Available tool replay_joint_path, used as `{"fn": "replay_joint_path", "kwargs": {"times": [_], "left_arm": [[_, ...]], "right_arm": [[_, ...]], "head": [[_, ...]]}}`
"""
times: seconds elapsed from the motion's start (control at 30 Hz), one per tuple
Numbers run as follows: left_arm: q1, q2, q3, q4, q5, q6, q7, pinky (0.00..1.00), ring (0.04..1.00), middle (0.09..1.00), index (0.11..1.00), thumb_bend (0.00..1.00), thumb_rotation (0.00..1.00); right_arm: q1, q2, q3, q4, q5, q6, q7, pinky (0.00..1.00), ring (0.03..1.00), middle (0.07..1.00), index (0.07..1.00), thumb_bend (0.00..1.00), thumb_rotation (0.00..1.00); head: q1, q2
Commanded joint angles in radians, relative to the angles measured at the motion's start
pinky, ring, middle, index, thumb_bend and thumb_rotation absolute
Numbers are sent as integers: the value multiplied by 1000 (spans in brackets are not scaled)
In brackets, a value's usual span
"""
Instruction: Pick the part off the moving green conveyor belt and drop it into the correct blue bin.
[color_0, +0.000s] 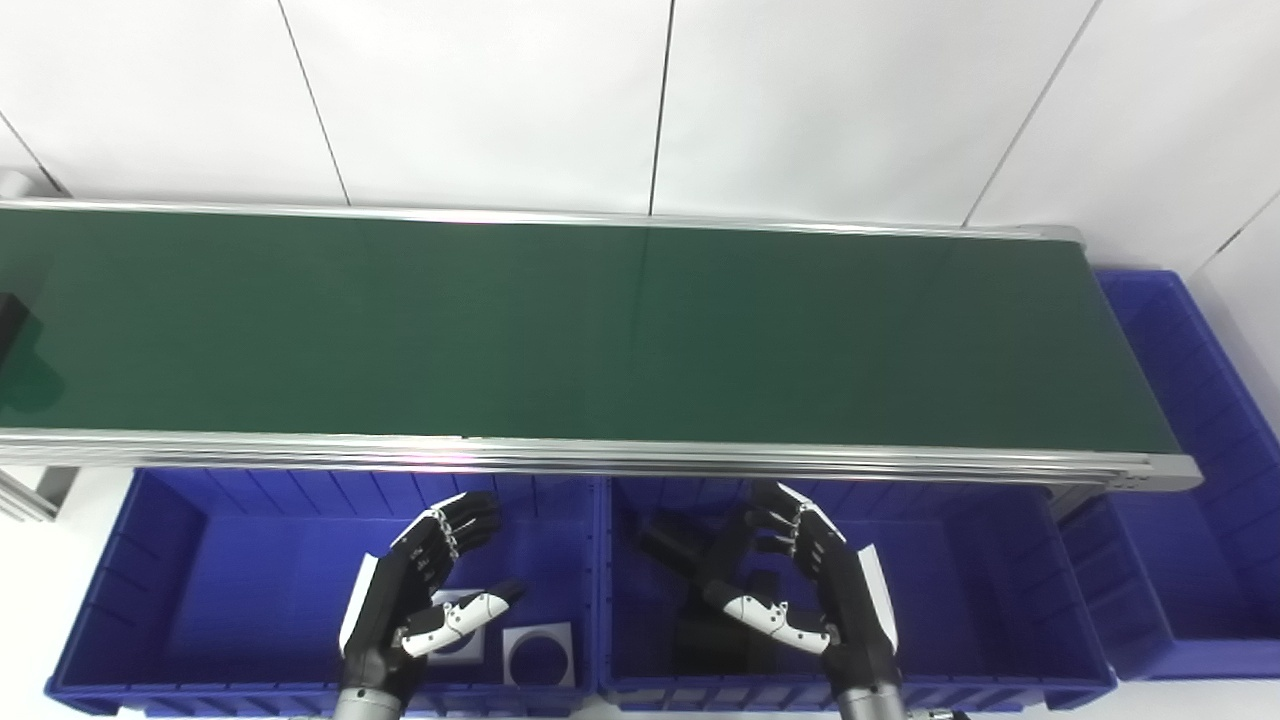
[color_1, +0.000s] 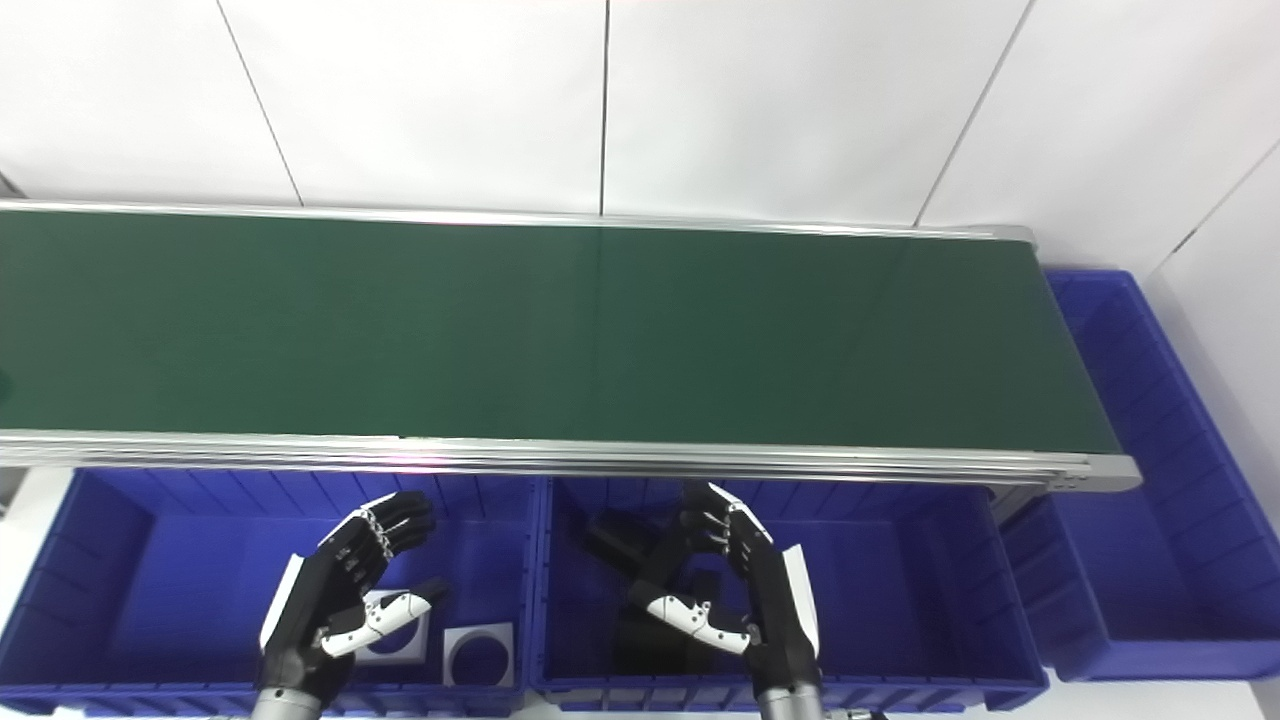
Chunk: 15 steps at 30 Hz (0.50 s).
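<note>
A dark part (color_0: 8, 322) sits on the belt (color_0: 600, 330) at its far left end, cut off by the edge of the left eye view. Both hands hover over the bins in front of the belt, fingers spread and empty. The left hand (color_0: 425, 590) is above the left bin (color_0: 150, 560), which holds 2 white square pieces (color_0: 538, 655). The right hand (color_0: 800, 590) is above the middle bin (color_0: 960, 580), over dark parts (color_0: 670, 545).

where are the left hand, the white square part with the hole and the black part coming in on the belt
left hand (color_0: 420, 590), left eye view, on its palm
white square part (color_0: 540, 655), left eye view, on its white frame
black part (color_0: 10, 325), left eye view, on its visible edge
</note>
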Motion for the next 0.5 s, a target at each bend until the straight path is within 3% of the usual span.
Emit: {"fn": "replay_joint_path", "kwargs": {"times": [0.0, 0.47], "left_arm": [[-1, -7, -4, -38, -4, -41, 4, 783, 736, 754, 730, 606, 0], [-10, -11, -8, -21, -27, -41, -1, 798, 743, 757, 732, 602, 0]], "right_arm": [[-9, 0, -4, -19, 7, -60, 5, 673, 765, 801, 794, 682, 119], [-18, -7, -5, -20, 28, -63, 16, 651, 756, 795, 789, 689, 117]], "head": [[0, 0], [8, -2]]}}
